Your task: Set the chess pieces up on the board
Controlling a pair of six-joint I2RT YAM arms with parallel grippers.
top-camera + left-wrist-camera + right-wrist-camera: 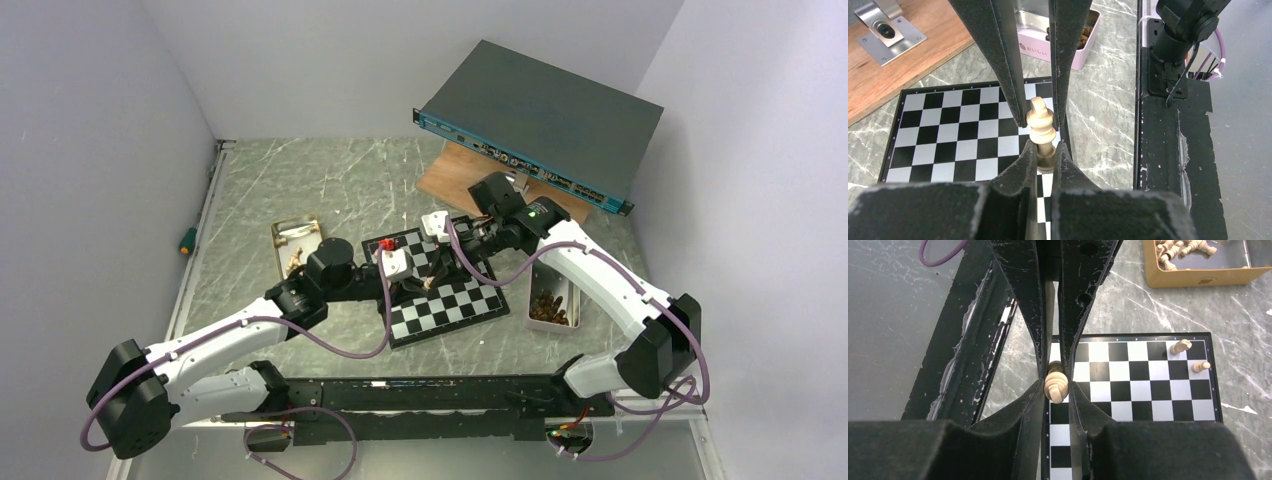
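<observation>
Chess piece point(1041, 122) above board point(948, 135) edge, pinched by left claw point(1044, 150) and right claw point(1055, 386).

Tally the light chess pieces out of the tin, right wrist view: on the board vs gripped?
light pieces on the board: 2
light piece between left pincer and right pincer: 1
Total: 3

Plain pale grey walls point(100, 150) enclose a grey-green marbled tabletop point(300, 180) with white veins, under even light.
</observation>
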